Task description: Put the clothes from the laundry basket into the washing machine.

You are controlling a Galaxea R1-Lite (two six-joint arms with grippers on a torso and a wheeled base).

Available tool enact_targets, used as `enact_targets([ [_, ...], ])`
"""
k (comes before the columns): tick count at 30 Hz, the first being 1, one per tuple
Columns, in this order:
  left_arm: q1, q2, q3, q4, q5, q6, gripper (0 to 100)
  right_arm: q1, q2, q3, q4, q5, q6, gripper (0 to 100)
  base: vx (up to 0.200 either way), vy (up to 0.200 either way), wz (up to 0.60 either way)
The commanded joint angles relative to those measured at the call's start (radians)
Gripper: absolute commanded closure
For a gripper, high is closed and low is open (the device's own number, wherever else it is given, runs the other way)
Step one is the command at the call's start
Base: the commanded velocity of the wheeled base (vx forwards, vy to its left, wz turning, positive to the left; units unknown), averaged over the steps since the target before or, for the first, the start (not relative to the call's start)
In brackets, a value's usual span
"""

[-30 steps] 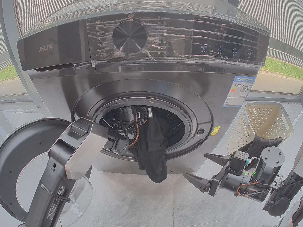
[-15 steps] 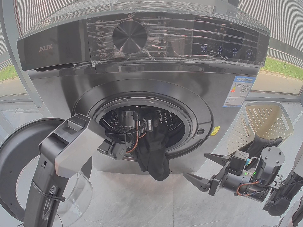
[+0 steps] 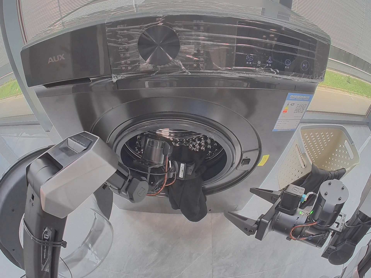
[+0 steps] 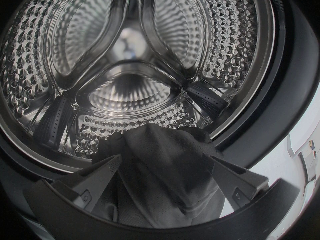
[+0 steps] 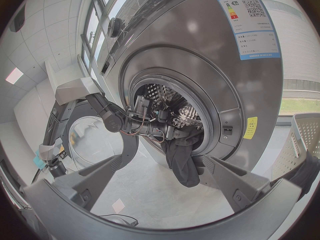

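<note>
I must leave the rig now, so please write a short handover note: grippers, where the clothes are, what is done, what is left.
Left gripper: open at the washing machine mouth, black garment between its fingers, not clamped.
Right gripper: open, empty, low beside the laundry basket.
Done: black garment half in the drum, half hanging outside.
To do: push it in; load the dark garment draped on the basket.

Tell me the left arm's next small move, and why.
Probably shut the left gripper on the black garment that lies between its open fingers, so it can be pushed deeper. The garment lies over the washing machine's door rim, with its lower part hanging outside the drum.
</note>
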Motion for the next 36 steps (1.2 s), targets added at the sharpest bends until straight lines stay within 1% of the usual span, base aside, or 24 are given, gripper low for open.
enact_targets([
  [1, 0.001, -0.015, 0.043, 0.005, 0.001, 0.006, 0, 0.001, 0.004, 0.0, 0.0, 0.0, 0.0, 0, 0.0, 0.0, 0.0],
  [5, 0.001, -0.005, 0.067, 0.0, 0.001, 0.007, 0, 0.001, 0.007, 0.0, 0.0, 0.0, 0.0, 0, 0.0, 0.0, 0.0],
  [6, 0.001, 0.008, 0.072, -0.002, 0.001, 0.012, 0, 0.002, 0.01, 0.0, 0.0, 0.0, 0.0, 0, 0.0, 0.0, 0.0],
  [13, 0.002, 0.074, 0.044, -0.023, 0.002, 0.012, 0, 0.007, 0.01, 0.0, 0.0, 0.0, 0.0, 0, 0.0, 0.0, 0.0],
  [20, 0.01, 0.093, 0.031, -0.026, 0.007, 0.012, 0, 0.007, 0.01, 0.0, 0.0, 0.0, 0.002, 0, 0.0, 0.0, 0.0],
  [21, 0.012, 0.093, 0.029, -0.028, 0.008, 0.012, 100, 0.007, 0.01, -0.001, 0.0, 0.0, 0.002, 0, 0.0, 0.0, 0.0],
  [30, 0.012, 0.084, 0.02, -0.034, 0.011, 0.003, 100, 0.008, 0.012, -0.001, 0.0, 0.0, 0.002, 0, 0.0, 0.0, 0.0],
  [33, 0.012, 0.082, -0.012, -0.057, 0.013, -0.009, 100, 0.01, 0.016, -0.001, 0.0, 0.0, 0.002, 0, 0.0, 0.0, 0.0],
  [35, 0.01, 0.084, -0.034, -0.08, 0.013, -0.023, 100, 0.01, 0.016, -0.003, 0.0, 0.0, 0.002, 0, 0.0, 0.0, 0.0],
  [36, 0.007, 0.085, -0.06, -0.1, 0.014, -0.037, 100, 0.01, 0.016, -0.003, 0.0, 0.0, 0.002, 0, 0.0, 0.0, 0.0],
])
